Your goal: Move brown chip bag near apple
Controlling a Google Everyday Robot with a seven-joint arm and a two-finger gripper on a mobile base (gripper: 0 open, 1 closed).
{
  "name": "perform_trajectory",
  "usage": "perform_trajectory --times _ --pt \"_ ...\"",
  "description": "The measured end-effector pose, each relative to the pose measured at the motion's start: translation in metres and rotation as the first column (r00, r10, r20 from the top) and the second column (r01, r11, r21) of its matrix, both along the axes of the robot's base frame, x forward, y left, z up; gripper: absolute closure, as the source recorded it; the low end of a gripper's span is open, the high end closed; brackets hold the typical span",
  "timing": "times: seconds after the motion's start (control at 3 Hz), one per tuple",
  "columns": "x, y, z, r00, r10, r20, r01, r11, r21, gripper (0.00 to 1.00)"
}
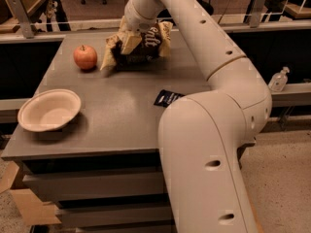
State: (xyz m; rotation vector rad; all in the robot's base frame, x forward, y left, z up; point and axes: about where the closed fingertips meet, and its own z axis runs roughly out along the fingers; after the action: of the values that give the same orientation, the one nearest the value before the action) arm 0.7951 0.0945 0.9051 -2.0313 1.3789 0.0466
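The brown chip bag (151,41), crinkly dark brown and tan with white lettering, is at the back of the table. Its left corner dips to the table surface just right of the apple. My gripper (128,41) is shut on the bag's left part, reaching down from the big white arm. The red-orange apple (85,57) stands at the back left, a short gap from the bag's left tip.
A cream bowl (49,110) sits at the table's front left. A small flat dark-blue packet (168,98) lies mid-right, partly behind my arm. The grey table (116,115) drops off at its front and left edges. A railing runs behind it.
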Motion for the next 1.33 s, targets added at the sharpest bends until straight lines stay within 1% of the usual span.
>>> perform_trajectory --times 0.33,0.67,1.33 --pt "0.002 0.002 -0.007 0.9999 0.002 -0.013 -0.002 1.000 0.005 1.00" --pt "0.003 0.005 -0.010 0.9998 0.006 -0.017 -0.005 1.000 0.004 0.82" --pt "0.003 0.010 -0.018 0.9996 0.011 -0.025 -0.011 1.000 0.002 0.36"
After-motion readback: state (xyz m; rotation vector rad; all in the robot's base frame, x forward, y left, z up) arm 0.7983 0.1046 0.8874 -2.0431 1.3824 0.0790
